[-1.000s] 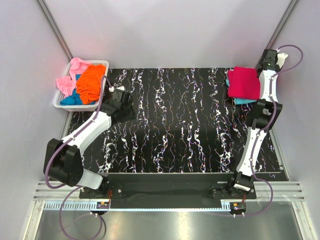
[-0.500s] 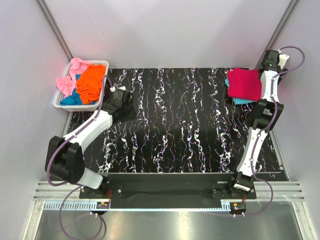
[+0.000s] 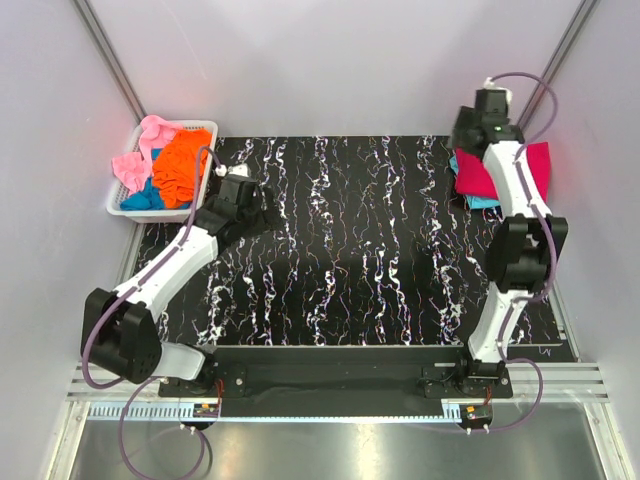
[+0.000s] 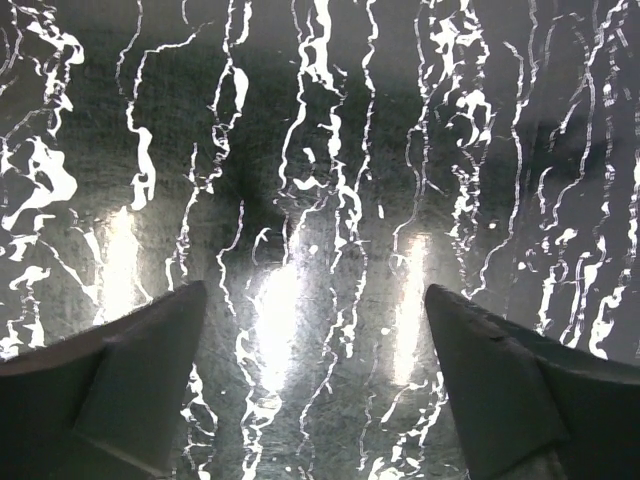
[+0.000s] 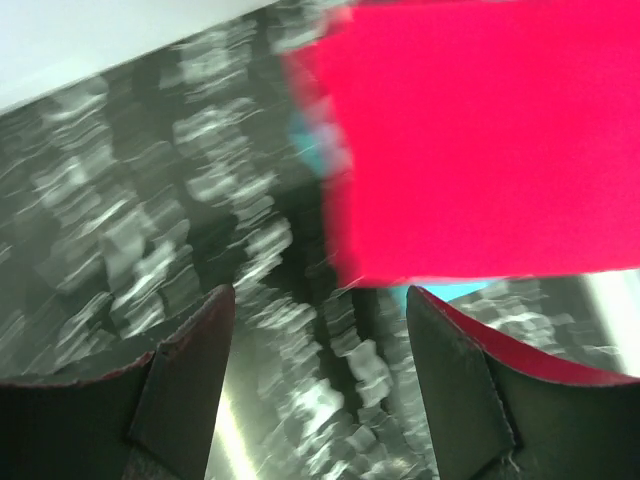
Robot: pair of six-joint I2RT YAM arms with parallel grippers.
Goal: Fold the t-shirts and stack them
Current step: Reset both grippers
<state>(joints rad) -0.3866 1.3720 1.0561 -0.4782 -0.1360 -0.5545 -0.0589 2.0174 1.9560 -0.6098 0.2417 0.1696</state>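
The right end effector [image 5: 320, 296] gaped empty by the folded red shirt [image 5: 480, 140] at the far right corner of the tabletop [image 3: 350, 250]. The left end effector [image 4: 315, 292] gaped too. The cloth looked limp and light, and I'd pinch a hem.

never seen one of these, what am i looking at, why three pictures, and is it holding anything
Two robot arms are bolted at the near edge of a black marbled table. The wide picture is from a fixed camera above and behind them. The other two are from a camera on each wrist, looking past its own fingers. The left tool is open over bare table, holding nothing. The right tool, also open and empty, is near a folded crimson-red shirt lying on a cyan shirt, far right. A white basket at the far left holds an orange shirt, a pink shirt and a blue shirt.
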